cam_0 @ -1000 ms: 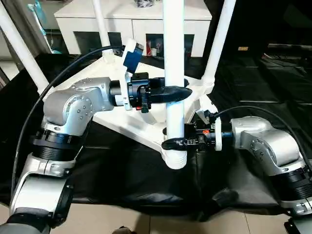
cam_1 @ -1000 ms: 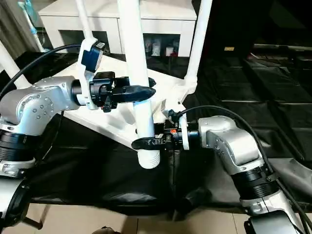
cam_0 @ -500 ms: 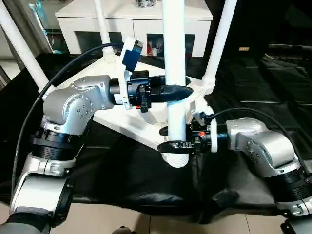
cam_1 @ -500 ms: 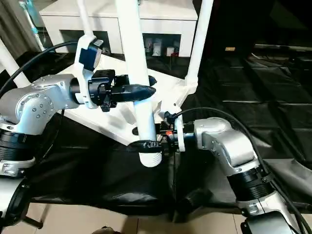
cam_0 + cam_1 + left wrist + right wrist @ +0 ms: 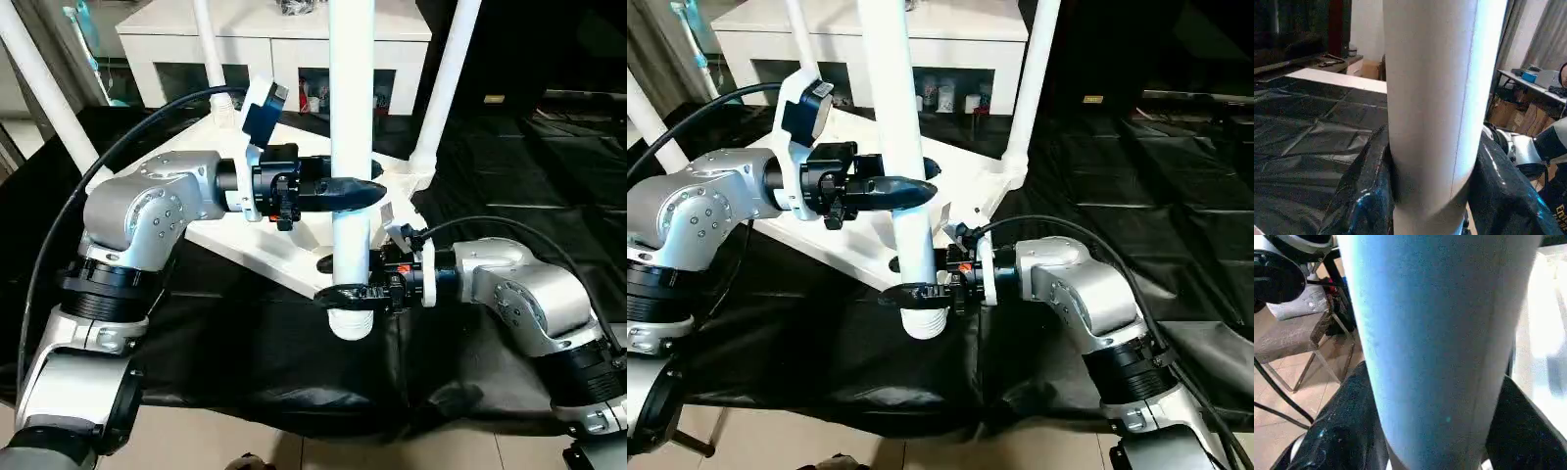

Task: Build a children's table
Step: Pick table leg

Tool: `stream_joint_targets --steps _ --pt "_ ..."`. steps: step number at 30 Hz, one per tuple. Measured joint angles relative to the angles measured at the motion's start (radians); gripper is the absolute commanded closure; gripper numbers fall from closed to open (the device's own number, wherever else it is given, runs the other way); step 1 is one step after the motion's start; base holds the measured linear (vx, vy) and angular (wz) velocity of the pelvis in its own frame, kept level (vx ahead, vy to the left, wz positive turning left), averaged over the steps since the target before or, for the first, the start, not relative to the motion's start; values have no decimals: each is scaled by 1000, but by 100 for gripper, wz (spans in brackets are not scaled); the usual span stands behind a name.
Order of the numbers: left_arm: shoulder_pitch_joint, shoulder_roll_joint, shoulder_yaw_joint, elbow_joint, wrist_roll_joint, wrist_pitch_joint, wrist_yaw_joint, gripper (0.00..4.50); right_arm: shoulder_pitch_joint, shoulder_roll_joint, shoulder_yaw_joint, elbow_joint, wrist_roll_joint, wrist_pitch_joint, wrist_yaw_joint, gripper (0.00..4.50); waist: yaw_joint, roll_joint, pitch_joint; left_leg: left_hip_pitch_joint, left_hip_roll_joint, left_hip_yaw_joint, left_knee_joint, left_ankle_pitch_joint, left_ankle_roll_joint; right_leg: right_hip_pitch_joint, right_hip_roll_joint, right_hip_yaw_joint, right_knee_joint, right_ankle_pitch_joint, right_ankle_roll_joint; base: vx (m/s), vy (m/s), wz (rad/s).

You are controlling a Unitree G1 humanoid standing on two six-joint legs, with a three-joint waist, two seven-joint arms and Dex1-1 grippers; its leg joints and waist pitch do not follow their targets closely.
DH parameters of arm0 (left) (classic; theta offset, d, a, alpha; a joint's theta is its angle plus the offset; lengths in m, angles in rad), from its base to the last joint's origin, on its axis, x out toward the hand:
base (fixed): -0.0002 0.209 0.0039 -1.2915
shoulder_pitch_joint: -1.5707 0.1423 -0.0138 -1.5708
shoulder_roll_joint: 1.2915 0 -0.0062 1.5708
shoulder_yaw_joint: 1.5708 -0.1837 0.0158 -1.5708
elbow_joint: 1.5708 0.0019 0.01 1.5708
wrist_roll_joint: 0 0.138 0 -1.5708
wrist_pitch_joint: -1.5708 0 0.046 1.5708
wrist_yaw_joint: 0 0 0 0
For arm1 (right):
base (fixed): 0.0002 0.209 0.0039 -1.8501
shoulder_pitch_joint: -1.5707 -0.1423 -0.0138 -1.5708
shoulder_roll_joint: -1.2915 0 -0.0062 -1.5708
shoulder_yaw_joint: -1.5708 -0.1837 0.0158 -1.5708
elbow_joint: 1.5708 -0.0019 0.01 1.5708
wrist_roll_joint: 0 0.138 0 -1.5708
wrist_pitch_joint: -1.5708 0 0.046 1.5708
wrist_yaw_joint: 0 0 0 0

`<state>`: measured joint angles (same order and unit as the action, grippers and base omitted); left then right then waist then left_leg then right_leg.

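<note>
The children's table lies upside down, its white top (image 5: 279, 240) on a black sheet. Three white legs (image 5: 446, 83) stand upright in its corner sockets. A further leg (image 5: 351, 117) is held upright at the near corner, its ribbed lower end (image 5: 351, 323) hanging a little above the sheet, close to the near socket (image 5: 326, 262). My left gripper (image 5: 351, 193) is shut on this leg at mid-height, its fingers (image 5: 1366, 196) pressing both sides. My right gripper (image 5: 350, 292) is closed on the leg just above the ribbed end, its fingers (image 5: 1342, 431) against both sides.
A white cabinet (image 5: 274, 44) with glass doors stands behind the table. The black sheet (image 5: 225, 343) covers the floor around the table, with pale tiles (image 5: 294, 446) at its near edge. Cables loop from both wrists.
My right gripper has set its jaws a little wider around the leg's lower end and shifted slightly left. The left gripper keeps its hold. The leg has barely moved.
</note>
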<state>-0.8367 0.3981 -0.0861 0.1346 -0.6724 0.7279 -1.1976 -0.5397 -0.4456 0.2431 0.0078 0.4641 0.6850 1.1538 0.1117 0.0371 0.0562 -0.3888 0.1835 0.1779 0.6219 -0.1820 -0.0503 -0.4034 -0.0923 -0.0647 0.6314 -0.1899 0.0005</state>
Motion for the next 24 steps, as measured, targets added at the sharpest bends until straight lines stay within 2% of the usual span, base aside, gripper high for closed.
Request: stream_joint_targets --steps 2,6,7,11,19,21,24 --pt "0 0 0 0 0 0 0 275 4 -1 0 -3 0 5 1 195 0 0 0 0 0 0 0 0 0 0 0 0 0 0 0 0 0 0" --pt "0 -1 -3 0 0 0 -9 275 16 -3 0 -5 1 11 2 214 0 0 0 0 0 0 0 0 0 0 0 0 0 0 0 0 0 0" --pt "0 -1 -4 0 0 0 -9 275 16 -6 0 -5 1 11 4 236 0 0 0 0 0 0 0 0 0 0 0 0 0 0 0 0 0 0" --pt "0 -2 -3 0 0 2 -8 275 16 -9 3 -10 0 9 9 253 0 0 0 0 0 0 0 0 0 0 0 0 0 0 0 0 0 0" --pt "0 -1 -3 0 2 2 -5 275 16 -9 6 -10 -3 6 9 257 1 0 0 0 0 0 0 0 0 0 0 0 0 0 0 0 0 0" --pt "0 -1 -3 0 0 10 2 219 16 -10 8 -10 -4 3 9 257 1 0 0 0 0 0 0 0 0 0 0 0 0 0 0 0 0 0" --pt "0 0 4 0 -3 33 7 194 16 -9 13 -9 -4 3 10 259 1 0 0 0 0 0 0 0 0 0 0 0 0 0 0 0 0 0"
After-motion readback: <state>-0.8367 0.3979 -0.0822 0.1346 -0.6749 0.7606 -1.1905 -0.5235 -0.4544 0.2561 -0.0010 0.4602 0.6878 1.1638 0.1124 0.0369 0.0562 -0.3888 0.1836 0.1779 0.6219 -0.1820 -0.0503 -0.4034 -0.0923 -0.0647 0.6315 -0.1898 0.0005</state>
